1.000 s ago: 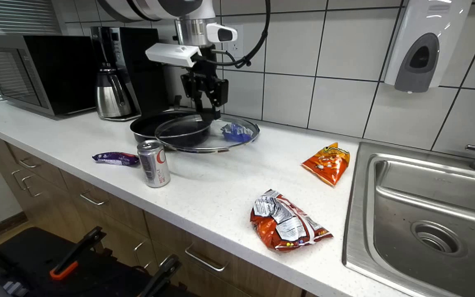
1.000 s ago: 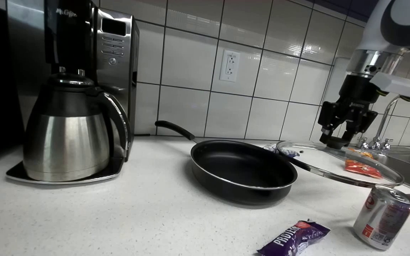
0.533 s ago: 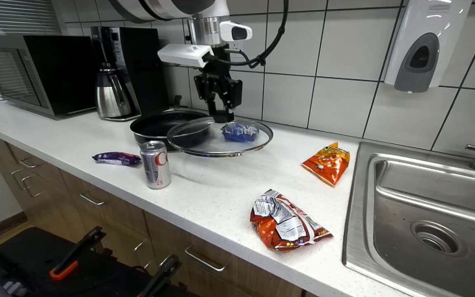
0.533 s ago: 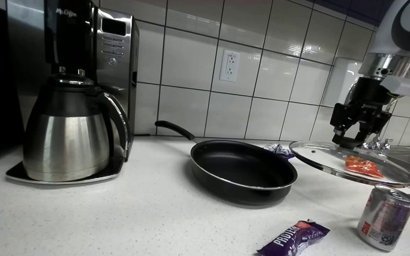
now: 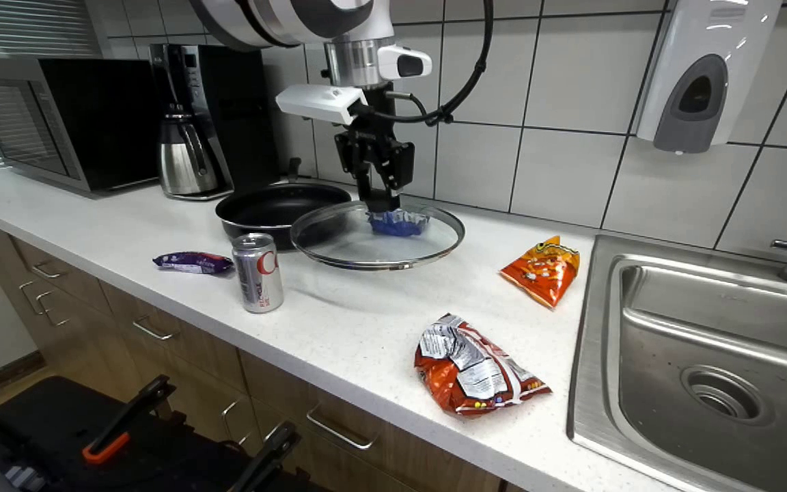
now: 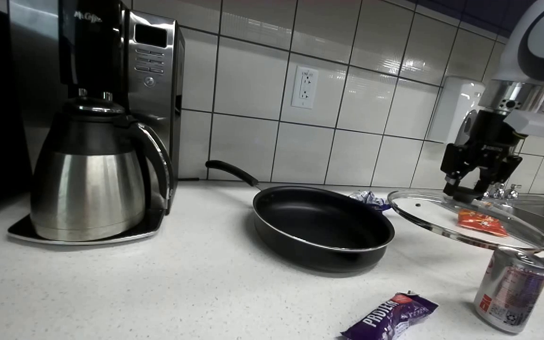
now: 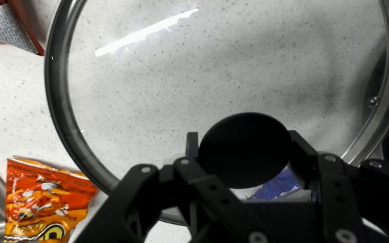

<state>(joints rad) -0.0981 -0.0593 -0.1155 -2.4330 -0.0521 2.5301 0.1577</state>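
Observation:
My gripper [image 5: 381, 199] is shut on the black knob [image 7: 245, 150] of a round glass lid [image 5: 380, 265], with one finger on each side. The gripper also shows in an exterior view [image 6: 464, 190]. The lid [image 6: 442, 230] is held level-ish above the counter, beside the black pan [image 6: 319, 255]. In an exterior view the lid overlaps the pan's edge [image 5: 229, 229]. A blue packet [image 5: 399, 224] shows through the glass below, and part of it shows in the wrist view [image 7: 277, 185]. A silver can [image 6: 513, 288] stands close to the lid's edge.
A purple bar [image 5: 192, 262] lies near the can. An orange bag [image 5: 544, 272] and a red bag [image 5: 472, 369] lie towards the steel sink [image 5: 588, 342]. A coffee maker with a carafe [image 6: 88, 189] and a microwave [image 5: 93, 130] stand beyond the pan. A tiled wall runs behind.
The gripper and lid have moved away from the pan towards the sink side, then slightly down. The can has shifted slightly. The knob stays in the grip.

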